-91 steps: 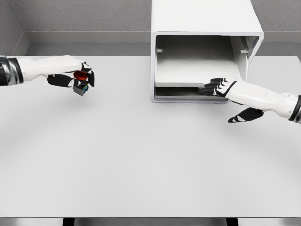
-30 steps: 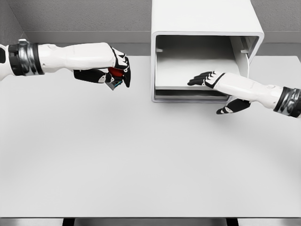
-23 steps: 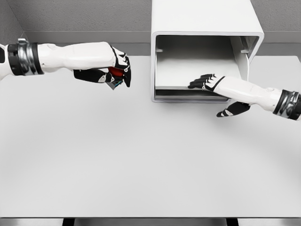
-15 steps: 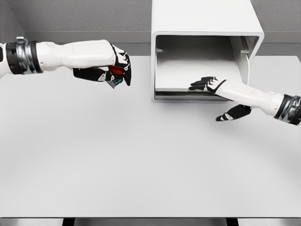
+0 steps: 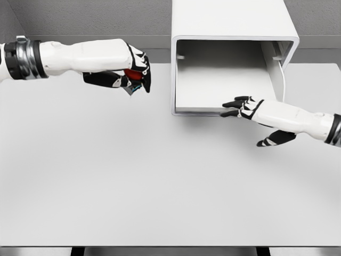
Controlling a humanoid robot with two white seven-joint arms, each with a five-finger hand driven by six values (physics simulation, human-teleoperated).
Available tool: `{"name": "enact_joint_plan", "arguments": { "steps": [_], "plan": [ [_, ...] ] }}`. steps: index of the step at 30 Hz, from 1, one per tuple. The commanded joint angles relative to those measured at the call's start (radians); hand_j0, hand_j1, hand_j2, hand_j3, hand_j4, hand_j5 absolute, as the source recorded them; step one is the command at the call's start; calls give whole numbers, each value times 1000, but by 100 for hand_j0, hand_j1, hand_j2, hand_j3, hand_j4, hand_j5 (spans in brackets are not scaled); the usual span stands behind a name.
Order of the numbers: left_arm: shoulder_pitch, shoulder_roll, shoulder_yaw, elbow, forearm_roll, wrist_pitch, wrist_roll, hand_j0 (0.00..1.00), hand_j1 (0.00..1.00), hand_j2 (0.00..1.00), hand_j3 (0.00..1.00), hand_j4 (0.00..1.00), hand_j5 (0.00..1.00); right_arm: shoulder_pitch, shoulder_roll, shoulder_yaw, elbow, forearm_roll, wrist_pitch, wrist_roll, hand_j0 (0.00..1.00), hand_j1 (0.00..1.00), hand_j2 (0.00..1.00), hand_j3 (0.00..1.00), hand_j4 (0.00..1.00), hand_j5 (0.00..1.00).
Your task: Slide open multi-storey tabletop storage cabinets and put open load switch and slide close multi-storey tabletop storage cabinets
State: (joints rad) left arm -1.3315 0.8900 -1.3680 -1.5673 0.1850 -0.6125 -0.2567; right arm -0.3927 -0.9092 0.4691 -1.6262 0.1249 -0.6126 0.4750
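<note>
Two white robot hands work at a white box-shaped tabletop storage cabinet (image 5: 233,32) on a broad pale grey table (image 5: 160,186).
Nearest, the right hand (image 5: 242,105), fingers extended and holding nothing, touches the front edge of the white drawer tray (image 5: 224,88). Farther left, above bare tabletop, the left hand (image 5: 133,72) grips the small red-and-grey load switch (image 5: 133,80) just beside the cabinet's left wall.

- Setting: a bare simulated test bench, rendered rather than photographed; surfaces are flat and evenly lit.
- Work surface: a plain light-grey table (image 5: 160,181) fills most of the view.
- Backdrop: a grey textured wall (image 5: 96,18) behind the table, probably concrete-like; detail is too coarse to confirm.
- Fixture: one white storage cabinet (image 5: 232,32) stands at the rear edge.
</note>
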Motion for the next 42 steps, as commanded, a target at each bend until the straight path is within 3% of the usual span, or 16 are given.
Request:
{"name": "enact_joint_plan", "arguments": {
  "steps": [1, 8, 11, 19, 24, 42],
  "plan": [
    [-2, -5, 4, 0, 7, 2, 1, 44, 44, 44, 44, 44, 44, 3, -23, -3, -23, -24, 2, -1, 100, 100, 100, 100, 100, 100],
    [-9, -39, 17, 1, 8, 2, 1, 44, 44, 44, 44, 44, 44, 25, -37, -12, -44, -56, 2, -4, 100, 100, 100, 100, 100, 100],
    [-11, -74, 17, 9, 7, 2, 1, 44, 44, 44, 44, 44, 44, 26, -77, -17, -49, -99, 2, -4, 100, 100, 100, 100, 100, 100],
    [-41, -112, 21, 20, 8, 2, 1, 44, 44, 44, 44, 44, 44, 34, -92, -12, -49, -139, 2, -4, 100, 100, 100, 100, 100, 100],
    [-52, -157, 23, 29, 8, 2, 0, 44, 44, 44, 44, 44, 44, 60, -137, -14, -49, -186, 2, -6, 100, 100, 100, 100, 100, 100],
    [-63, -253, 17, 98, -2, 2, -1, 44, 44, 44, 44, 44, 44, 46, -163, -40, -52, -237, 2, -42, 100, 100, 100, 100, 100, 100]
  ]
}}
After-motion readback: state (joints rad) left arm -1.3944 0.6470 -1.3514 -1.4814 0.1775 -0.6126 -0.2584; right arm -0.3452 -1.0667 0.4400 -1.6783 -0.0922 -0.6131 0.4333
